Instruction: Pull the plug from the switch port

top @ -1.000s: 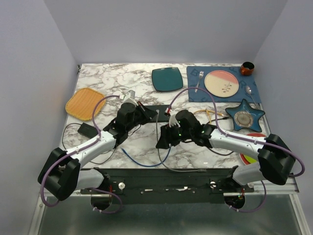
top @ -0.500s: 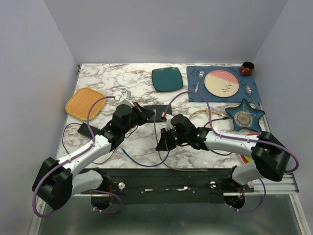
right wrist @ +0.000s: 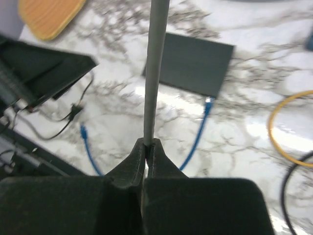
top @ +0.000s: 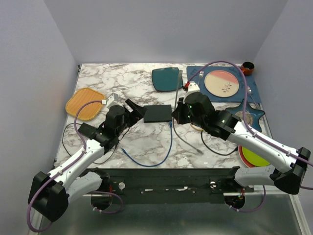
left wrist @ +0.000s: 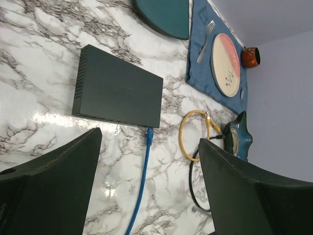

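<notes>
Marble tabletop spreads between pale lilac walls. Stretched low, the left claw gapes wide, the switch just to its right. Farther out, the right claw pinches a grey cable, switch on its left.

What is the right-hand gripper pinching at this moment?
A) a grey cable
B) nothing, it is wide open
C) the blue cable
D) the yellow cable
A: in the right wrist view the right gripper is shut on a grey cable that runs straight up from between its fingertips.
</notes>
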Motion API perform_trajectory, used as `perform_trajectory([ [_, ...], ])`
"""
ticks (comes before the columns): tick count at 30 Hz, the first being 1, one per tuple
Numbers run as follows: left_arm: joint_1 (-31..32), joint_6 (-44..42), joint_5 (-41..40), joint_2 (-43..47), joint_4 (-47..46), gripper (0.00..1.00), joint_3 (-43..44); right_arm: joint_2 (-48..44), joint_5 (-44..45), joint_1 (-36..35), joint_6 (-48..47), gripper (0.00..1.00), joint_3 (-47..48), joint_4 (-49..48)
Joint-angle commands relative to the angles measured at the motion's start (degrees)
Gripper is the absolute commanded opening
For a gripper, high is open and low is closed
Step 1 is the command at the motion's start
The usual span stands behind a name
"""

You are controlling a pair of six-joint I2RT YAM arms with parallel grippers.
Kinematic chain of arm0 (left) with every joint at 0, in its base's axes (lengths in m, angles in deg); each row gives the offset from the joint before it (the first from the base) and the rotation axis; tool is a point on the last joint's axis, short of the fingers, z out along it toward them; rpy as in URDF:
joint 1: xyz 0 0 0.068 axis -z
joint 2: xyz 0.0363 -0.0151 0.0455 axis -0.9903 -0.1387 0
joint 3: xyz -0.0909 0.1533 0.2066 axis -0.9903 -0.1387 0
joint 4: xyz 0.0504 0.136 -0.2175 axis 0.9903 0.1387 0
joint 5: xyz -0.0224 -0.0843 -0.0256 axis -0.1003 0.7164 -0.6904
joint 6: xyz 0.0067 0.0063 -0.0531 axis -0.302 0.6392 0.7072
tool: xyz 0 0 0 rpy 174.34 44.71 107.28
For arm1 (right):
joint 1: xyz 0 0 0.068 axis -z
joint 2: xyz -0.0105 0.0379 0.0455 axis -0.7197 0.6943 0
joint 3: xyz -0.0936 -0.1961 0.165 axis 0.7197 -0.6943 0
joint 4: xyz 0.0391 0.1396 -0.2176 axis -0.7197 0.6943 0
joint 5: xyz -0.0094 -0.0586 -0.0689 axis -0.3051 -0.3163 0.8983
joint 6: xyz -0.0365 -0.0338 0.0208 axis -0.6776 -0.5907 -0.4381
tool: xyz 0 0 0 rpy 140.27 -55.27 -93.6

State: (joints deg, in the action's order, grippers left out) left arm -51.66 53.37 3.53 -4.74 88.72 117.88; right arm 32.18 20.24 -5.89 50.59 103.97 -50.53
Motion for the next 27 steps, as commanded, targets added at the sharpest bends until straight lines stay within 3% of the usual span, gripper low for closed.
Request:
perform_trajectory([
  [1, -0.9, 2.1, -1.4, 0.8, 2.6, 0.88, -2.0, 2.9, 9.3, 9.4, 0.5, 0.01, 1.4, 11.7],
  [6, -0.9, 3.1, 0.9, 1.2, 0.1, 0.86, -4.3, 5.1, 3.8, 24.5, 1.5, 0.01, -1.2, 10.9],
  [11, -0.9, 3.4, 2.8, 0.5, -0.6, 0.86, -6.1, 10.2, 1.4, 29.8, 1.2, 0.01, -2.3, 9.2],
  [13, -0.9, 3.5, 4.0, -0.2, -0.6, 0.86, -6.6, 12.2, 0.2, 31.6, 0.8, 0.12, -2.7, 8.7],
  [14, -0.9, 3.5, 4.6, -0.4, -1.8, 0.85, -6.9, 14.0, -1.6, 32.1, 0.4, 0.3, -2.9, 8.4],
  [17, -0.9, 3.5, 5.7, -0.8, -2.6, 0.85, -7.7, 15.6, -1.9, 33.0, 0.6, 0.6, -3.4, 8.3],
  [21, -1.0, 3.2, 6.0, -1.0, -4.5, 0.85, -8.7, 10.5, -4.3, 32.8, 1.9, 0.71, -5.4, 4.4],
  [27, -1.0, 4.1, 8.4, -3.7, -10.4, 0.84, -9.1, 9.1, -7.3, 28.5, 3.4, 0.78, -4.1, -0.7],
])
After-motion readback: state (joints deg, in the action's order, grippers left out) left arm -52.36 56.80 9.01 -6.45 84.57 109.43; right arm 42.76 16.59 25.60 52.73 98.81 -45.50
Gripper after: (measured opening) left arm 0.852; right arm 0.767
